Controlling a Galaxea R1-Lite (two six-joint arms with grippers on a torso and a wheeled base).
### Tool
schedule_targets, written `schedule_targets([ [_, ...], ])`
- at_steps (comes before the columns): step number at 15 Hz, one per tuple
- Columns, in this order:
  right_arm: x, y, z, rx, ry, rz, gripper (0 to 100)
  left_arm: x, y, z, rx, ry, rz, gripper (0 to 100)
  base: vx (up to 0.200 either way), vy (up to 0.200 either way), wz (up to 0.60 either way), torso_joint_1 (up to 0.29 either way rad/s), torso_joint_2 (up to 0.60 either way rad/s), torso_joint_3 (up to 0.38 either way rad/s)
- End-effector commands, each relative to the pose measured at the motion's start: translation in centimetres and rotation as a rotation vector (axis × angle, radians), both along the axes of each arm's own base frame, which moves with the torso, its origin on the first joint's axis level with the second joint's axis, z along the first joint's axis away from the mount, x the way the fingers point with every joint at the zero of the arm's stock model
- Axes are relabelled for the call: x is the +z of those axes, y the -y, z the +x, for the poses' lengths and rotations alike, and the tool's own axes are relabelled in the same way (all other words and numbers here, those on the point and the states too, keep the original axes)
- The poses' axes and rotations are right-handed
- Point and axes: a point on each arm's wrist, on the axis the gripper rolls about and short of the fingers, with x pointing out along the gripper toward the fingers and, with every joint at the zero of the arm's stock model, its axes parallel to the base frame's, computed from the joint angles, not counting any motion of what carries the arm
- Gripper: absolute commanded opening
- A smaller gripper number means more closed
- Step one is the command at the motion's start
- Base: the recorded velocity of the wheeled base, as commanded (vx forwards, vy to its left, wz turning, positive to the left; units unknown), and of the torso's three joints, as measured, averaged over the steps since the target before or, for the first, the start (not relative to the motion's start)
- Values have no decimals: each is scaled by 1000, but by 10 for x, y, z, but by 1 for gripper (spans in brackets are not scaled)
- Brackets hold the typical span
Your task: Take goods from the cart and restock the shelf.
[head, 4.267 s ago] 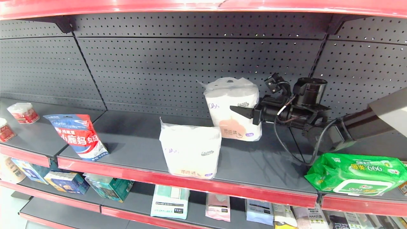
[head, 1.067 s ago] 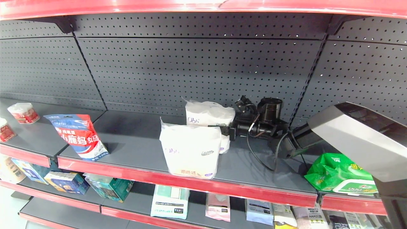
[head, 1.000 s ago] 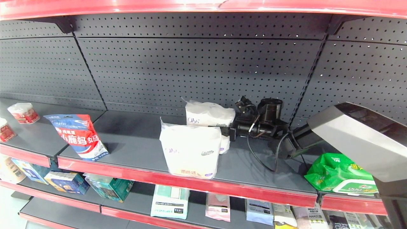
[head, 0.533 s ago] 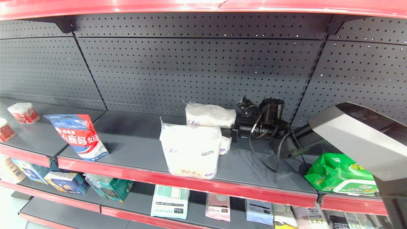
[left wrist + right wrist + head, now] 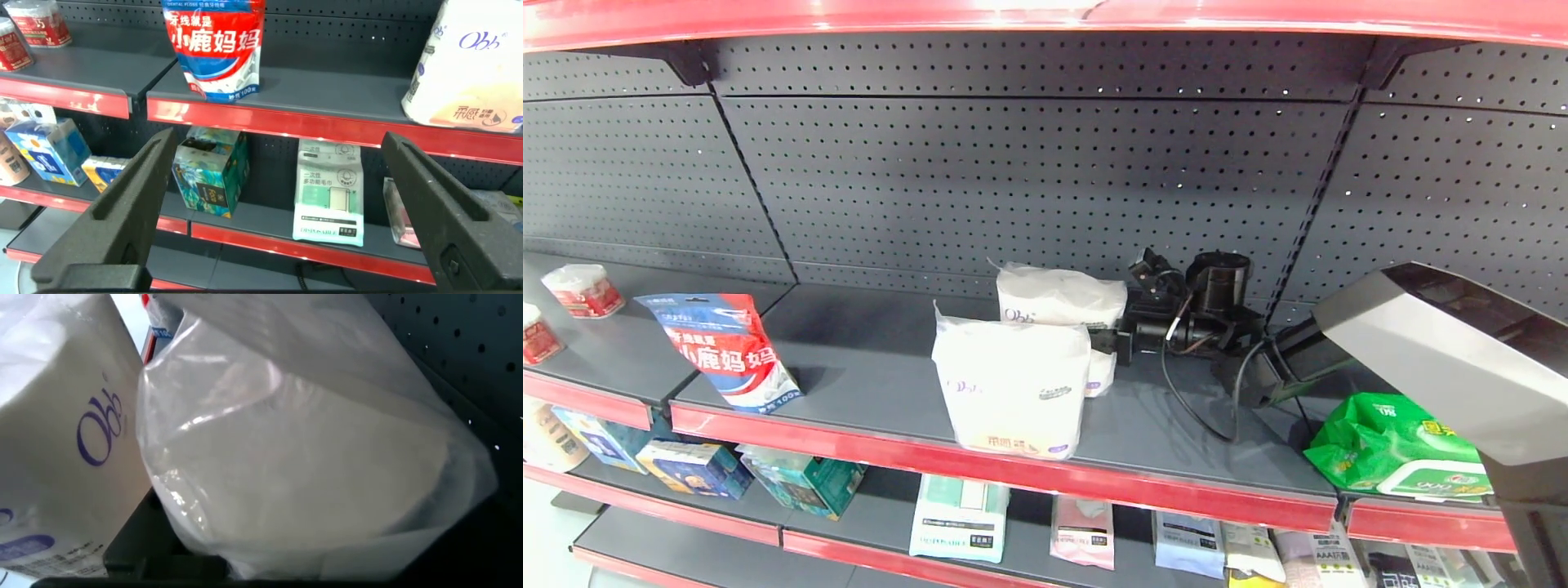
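Tissue pack [image 5: 1058, 298] is white, wrapped in crinkled clear plastic.

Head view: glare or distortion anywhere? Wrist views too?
Head view: glare streaks on the red upper shelf edge, which bows from wide-angle distortion. Right wrist view: highlights glint off the wrap of the rear tissue pack. Left wrist view: even light, mild sheen on the red shelf lip.

- Wide-open shelf board [image 5: 866, 355] between red-blue pouch [image 5: 723, 351] and front tissue pack [image 5: 1013, 388].
- Blocked just behind by rear tissue pack [image 5: 1058, 298]; green wipes pack [image 5: 1388, 445] crowding far right.
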Motion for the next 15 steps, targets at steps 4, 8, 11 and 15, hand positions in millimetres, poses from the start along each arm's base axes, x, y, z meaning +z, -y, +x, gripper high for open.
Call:
schedule_targets([
  [4,4,-16,2,-44,-9,21,0,0,0,0,1,1,0,100,0,0,0,0,0,0],
  [8,2,-14,1,-42,-11,16,0,0,0,0,1,1,0,100,0,0,0,0,0,0],
  [11,1,-10,2,-22,-16,16,0,0,0,0,1,1,0,100,0,0,0,0,0,0],
  [15,-2,-4,2,15,-19,15,0,0,0,0,1,1,0,100,0,0,0,0,0,0],
])
